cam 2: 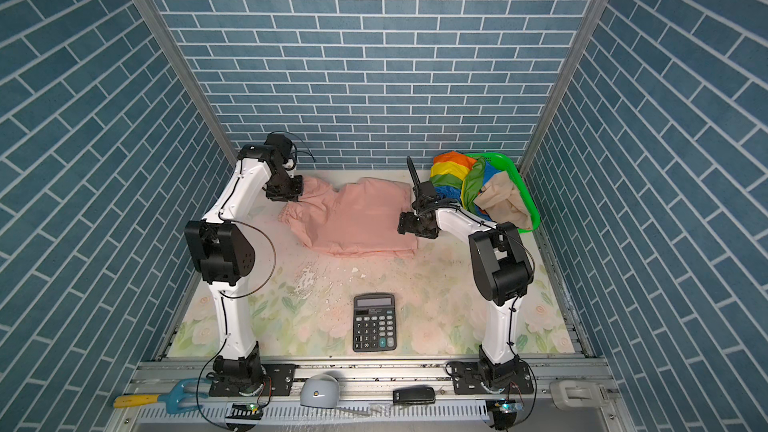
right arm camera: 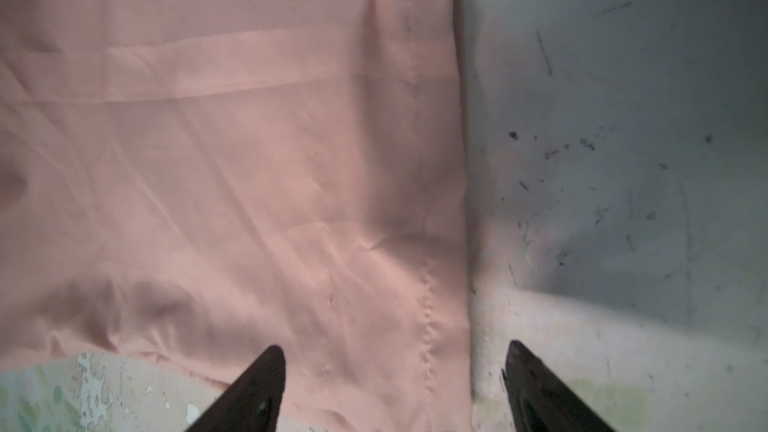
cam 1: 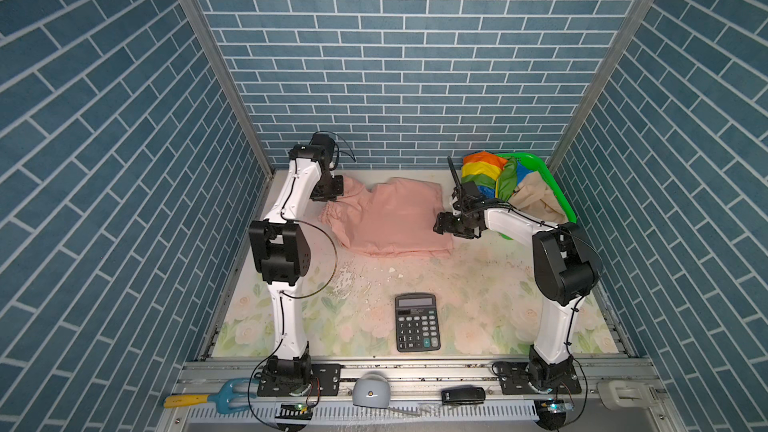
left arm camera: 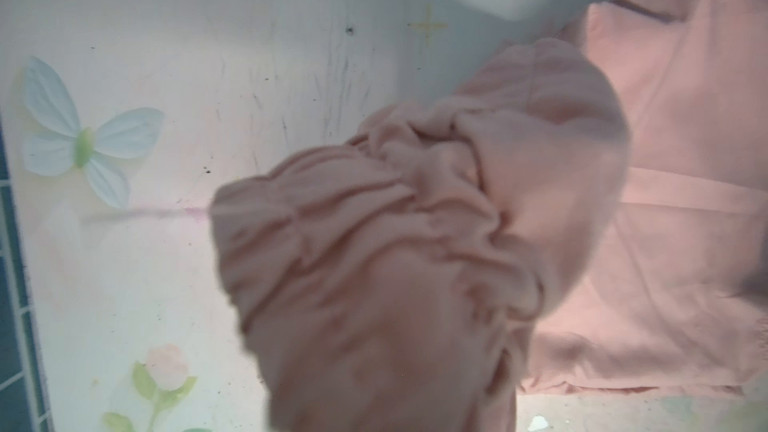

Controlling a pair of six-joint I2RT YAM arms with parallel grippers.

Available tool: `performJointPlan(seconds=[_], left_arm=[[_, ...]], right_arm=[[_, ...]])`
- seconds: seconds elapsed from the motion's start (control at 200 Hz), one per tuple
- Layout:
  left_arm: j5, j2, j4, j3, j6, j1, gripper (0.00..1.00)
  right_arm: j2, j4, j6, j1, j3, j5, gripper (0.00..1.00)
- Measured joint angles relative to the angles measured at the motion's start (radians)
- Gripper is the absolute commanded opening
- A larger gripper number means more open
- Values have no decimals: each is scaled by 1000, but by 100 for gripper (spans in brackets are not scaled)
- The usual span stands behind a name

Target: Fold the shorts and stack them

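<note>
The pink shorts (cam 1: 390,218) lie far centre, waist clamped in the left gripper (cam 1: 330,197). The right gripper (right arm camera: 395,353) straddles their right edge, fingers apart; rainbow shorts (cam 1: 482,172) and beige shorts (cam 1: 536,197) fill the far-right basket (cam 1: 559,187).

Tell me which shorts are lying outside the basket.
The pale pink shorts, spread on the table; the rainbow-striped shorts and beige shorts sit in the green basket.

Bystanders on and around the floral table

In both top views a black calculator (cam 1: 417,322) (cam 2: 374,322) is seen at lower centre of the flowered tabletop (cam 1: 478,309), and a green mesh basket (cam 1: 528,157) at upper right against the blue brick wall (cam 1: 395,56). Along the bottom rail a blue hand fork with a yellow handle (cam 1: 216,394), a grey domed object (cam 1: 370,390) and a small black device (cam 1: 462,395) are laid.
</note>
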Motion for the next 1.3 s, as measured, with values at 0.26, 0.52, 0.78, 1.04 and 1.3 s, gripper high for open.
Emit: performJointPlan(seconds=[0.26,0.52,0.78,1.04,1.3], left_arm=[[142,38,34,15,-124,-24,0],[260,42,156,-23,-283,-69,0],[332,42,374,-167,-471,-133,0],[345,46,580,-262,-595,-195,0],[357,82,734,-317,-669,-234,35]], right_arm=[[57,6,1,11,14,37,58],[90,27,3,37,34,45,46],[116,46,3,63,59,44,44],[120,60,3,65,59,35,44],[122,79,9,65,59,12,52]])
